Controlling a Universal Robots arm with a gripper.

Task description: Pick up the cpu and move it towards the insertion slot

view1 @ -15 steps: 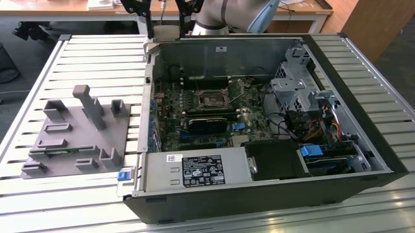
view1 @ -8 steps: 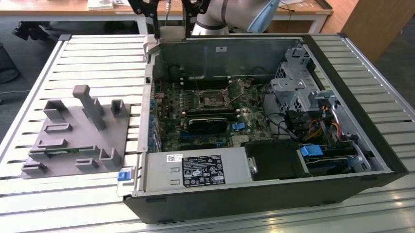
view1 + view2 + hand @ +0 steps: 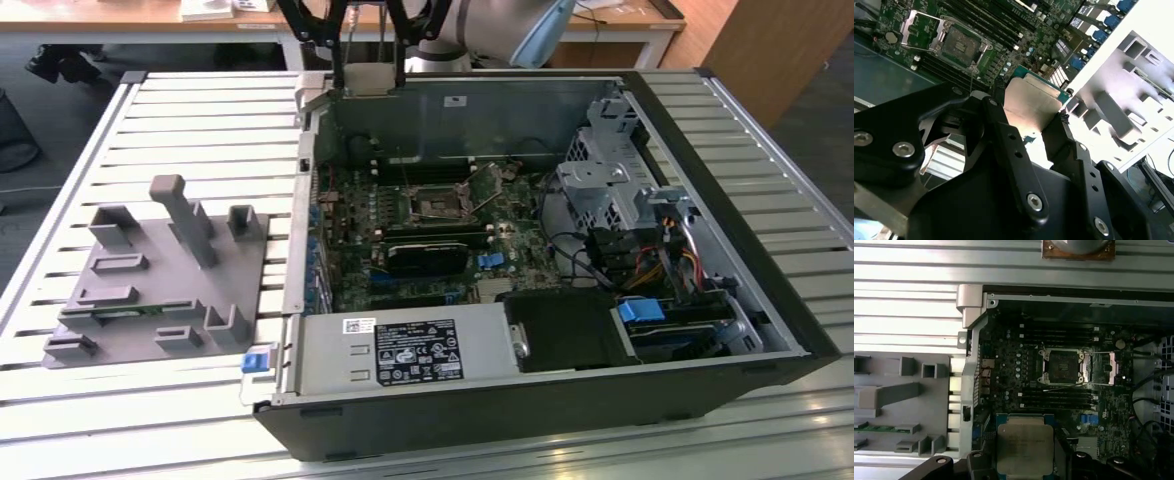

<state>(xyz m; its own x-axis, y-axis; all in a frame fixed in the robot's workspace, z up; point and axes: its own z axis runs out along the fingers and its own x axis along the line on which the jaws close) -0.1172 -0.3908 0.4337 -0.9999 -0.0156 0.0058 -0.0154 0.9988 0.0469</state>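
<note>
Slatted table [image 3: 174, 120] under open case; both wrist views: gripper [image 3: 1026, 117] clamped on cpu [image 3: 1024, 449], insertion slot [image 3: 1060, 366] beyond.

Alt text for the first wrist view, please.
The gripper holds the cpu above an open computer case's motherboard, short of the insertion slot. A grey fixture sits beside the case on a slatted table.

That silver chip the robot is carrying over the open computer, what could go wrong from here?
The cpu is pinched only at its edges by the end effector, so it might slip and fall onto the motherboard. The insertion slot is barely larger than the chip; arriving tilted or off-centre could damage it. The slot's open metal frame and nearby cables could also snag.
</note>
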